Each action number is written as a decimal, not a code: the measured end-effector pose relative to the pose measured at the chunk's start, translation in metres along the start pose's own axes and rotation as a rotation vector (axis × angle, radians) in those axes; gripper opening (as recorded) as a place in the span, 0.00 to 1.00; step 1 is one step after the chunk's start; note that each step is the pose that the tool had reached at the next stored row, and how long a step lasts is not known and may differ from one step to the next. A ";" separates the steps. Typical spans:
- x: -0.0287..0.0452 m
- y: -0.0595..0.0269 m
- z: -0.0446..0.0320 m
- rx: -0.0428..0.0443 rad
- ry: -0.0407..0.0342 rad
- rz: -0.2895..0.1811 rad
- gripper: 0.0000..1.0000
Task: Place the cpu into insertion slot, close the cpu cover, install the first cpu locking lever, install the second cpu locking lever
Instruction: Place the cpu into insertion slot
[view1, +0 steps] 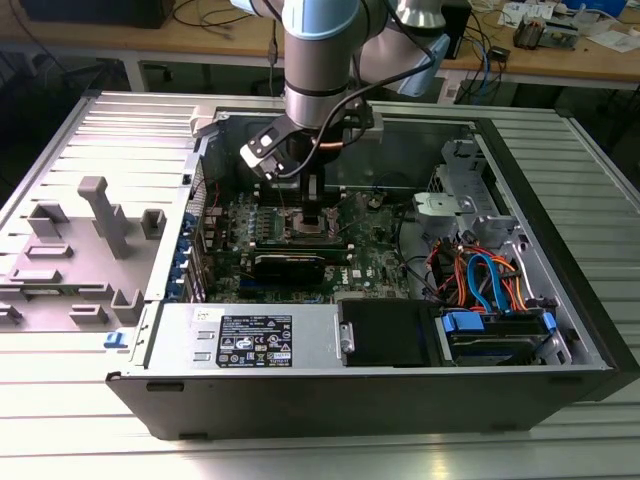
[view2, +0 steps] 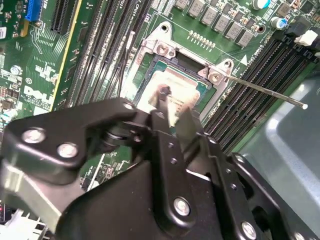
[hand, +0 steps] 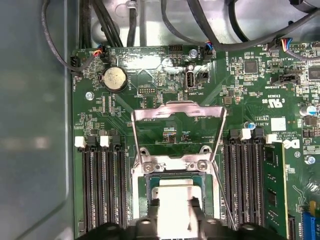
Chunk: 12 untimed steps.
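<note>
**Item: gripper (view1: 312, 212), reaching down into the open computer case (view1: 350, 405).** The jaws, still partly open, are closing on the cpu (hand: 175, 192) from two opposite edges.

**Cpu:** at the insertion slot (view2: 187, 64), silvery top upward. Whether it is fully seated I cannot tell.

**Cpu cover (hand: 177, 107):** swung open, lying back over the green board beyond the slot's hinge bracket.

**Lever (view2: 265, 91):** a thin rod standing free, slanting out over the memory slots.

**Edges and room:**
- Long black memory slots (hand: 100, 190) flank the slot closely on both sides.
- The board between the open cover and the coin battery (hand: 114, 78) is low and flat.
- Black cables cross the case wall past the battery.

**In the case, nearer the camera in the exterior view:** power supply (view1: 250, 335), black drive box (view1: 385, 330), and blue and orange cables (view1: 480, 275) at that view's right.

**Surface (view1: 60, 440):** ribbed metal, carrying the case. A grey fixture tray (view1: 90, 240) lies just beside it at the exterior view's left.

**Room:** a wooden bench (view1: 560, 55) with small parts stands behind.
</note>
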<state>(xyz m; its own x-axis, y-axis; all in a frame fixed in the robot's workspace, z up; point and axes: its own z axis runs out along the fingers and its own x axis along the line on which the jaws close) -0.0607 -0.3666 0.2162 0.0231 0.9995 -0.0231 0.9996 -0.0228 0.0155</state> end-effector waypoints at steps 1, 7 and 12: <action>0.0000 0.0000 0.0000 -0.0002 0.0002 -0.011 0.25; 0.0000 0.0000 0.0000 -0.0005 0.0004 -0.026 0.11; 0.0000 0.0000 -0.0001 -0.0005 0.0003 -0.026 0.11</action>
<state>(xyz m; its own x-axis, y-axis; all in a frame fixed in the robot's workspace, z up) -0.0607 -0.3666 0.2163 -0.0032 0.9997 -0.0232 0.9999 0.0035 0.0154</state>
